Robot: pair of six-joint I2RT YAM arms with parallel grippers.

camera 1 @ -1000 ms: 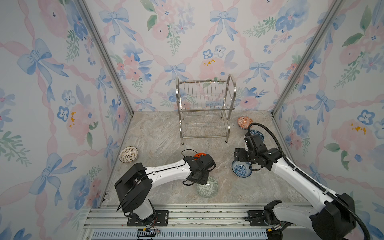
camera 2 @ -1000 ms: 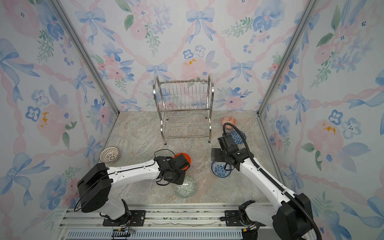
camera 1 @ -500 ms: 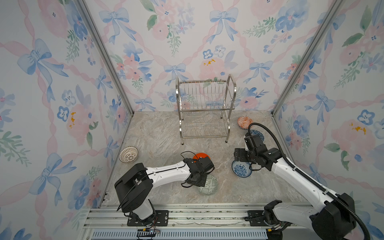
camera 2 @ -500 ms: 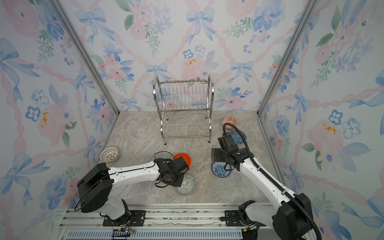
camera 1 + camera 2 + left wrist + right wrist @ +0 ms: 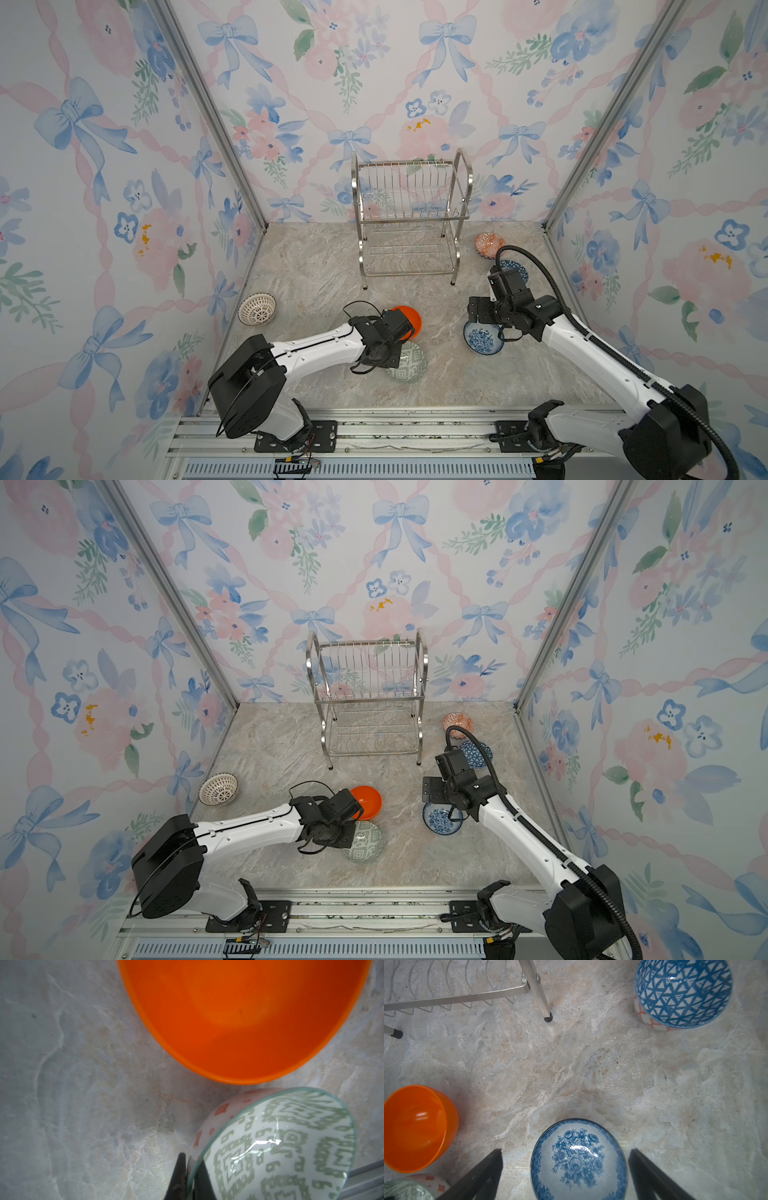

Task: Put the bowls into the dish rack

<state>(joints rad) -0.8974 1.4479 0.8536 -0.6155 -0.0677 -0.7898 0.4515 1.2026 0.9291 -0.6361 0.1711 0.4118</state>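
Green-and-white geometric bowl [image 5: 280, 1147] first: it sits on the marble-look tabletop [image 5: 311, 270] close to the front rail, and the left gripper [image 5: 192, 1178] has pinched its rim, one dark finger inside the bowl and one outside, jaws all but together on the thin edge. Just beside it, toward the back, is the plain orange bowl [image 5: 411, 320], upright. Off to the right, the blue-and-white floral bowl [image 5: 578, 1159] lies below the spread fingers of the right gripper [image 5: 565, 1151], whose jaws stand wide apart with nothing in their grasp. Beyond that arm, near the right wall, the dark-blue triangle bowl [image 5: 478, 752] and the orange-red-white bowl [image 5: 457, 723] sit close to each other. Well apart from all of these, by the left wall, is the white lattice bowl [image 5: 257, 308]. At the back, against the flowered wall, the steel dish rack [image 5: 409, 216] stands on its four legs, and all six bowls are down on the tabletop in front of or beside it.
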